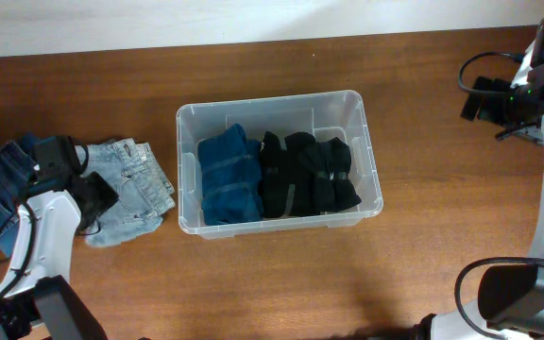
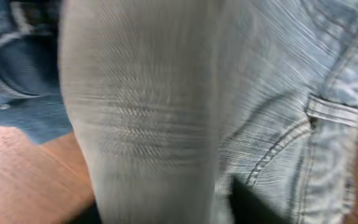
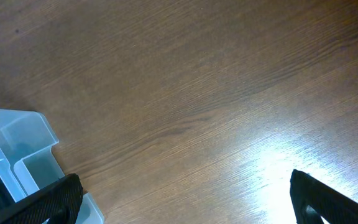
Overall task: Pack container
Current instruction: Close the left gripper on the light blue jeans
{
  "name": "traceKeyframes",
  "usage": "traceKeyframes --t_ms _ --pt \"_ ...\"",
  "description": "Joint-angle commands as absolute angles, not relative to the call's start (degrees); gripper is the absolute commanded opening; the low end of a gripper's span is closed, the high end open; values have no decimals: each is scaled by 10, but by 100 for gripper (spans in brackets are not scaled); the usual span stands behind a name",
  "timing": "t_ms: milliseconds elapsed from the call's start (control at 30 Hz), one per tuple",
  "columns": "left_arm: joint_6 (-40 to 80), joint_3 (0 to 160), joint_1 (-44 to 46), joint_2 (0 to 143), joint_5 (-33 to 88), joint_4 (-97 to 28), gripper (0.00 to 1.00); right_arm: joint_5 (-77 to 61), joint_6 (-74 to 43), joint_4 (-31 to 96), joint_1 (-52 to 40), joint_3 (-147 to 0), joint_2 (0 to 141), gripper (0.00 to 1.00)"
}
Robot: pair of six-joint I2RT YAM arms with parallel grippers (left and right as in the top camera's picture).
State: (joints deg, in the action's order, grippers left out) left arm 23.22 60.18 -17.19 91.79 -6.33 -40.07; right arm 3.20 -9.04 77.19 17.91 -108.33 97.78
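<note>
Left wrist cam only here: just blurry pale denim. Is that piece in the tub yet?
Observer: No. The folded light-blue denim jeans lie on the brown wooden table, left of the large clear plastic rectangular tub.
Operator: Tub contents?
Observer: A folded blue garment at its left end, folded black garments beside it, to the right.
Operator: Right arm?
Observer: The right gripper is open and empty, over bare table right of the tub.
</note>
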Motion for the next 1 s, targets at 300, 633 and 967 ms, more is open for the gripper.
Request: traceKeyframes --t_ms 300,633,967 --pt "241 619 -175 947 -66 -399 99 37 -95 772 180 -1088 978 99" --pt "230 619 -175 971 -62 -391 99 37 -95 772 180 -1088 978 99" --pt "141 619 -176 971 -48 -377 99 37 -95 772 180 -1088 978 99"
